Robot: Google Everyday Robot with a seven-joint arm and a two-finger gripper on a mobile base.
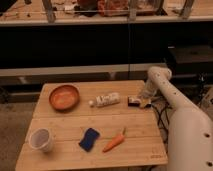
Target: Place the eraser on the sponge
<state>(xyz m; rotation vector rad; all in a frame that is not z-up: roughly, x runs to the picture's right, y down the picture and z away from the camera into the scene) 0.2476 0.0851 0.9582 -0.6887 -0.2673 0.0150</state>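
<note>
The gripper [144,102] sits low at the far right edge of the wooden table [70,160], right against the eraser [133,101], though whether it is clamped or spread I cannot tell, while the blue sponge [89,139] lies well away toward the view's lower left of it, just beside an orange carrot [114,142].

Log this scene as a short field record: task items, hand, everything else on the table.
eraser: small flat dark eraser with whitish band, table's right side
sponge: blue soft rectangular sponge, front centre, nothing on it
hand: hand low at the right edge, beside the eraser
others: round orange bowl, white bottle, orange carrot, white cup
surface: slatted wooden table
</note>
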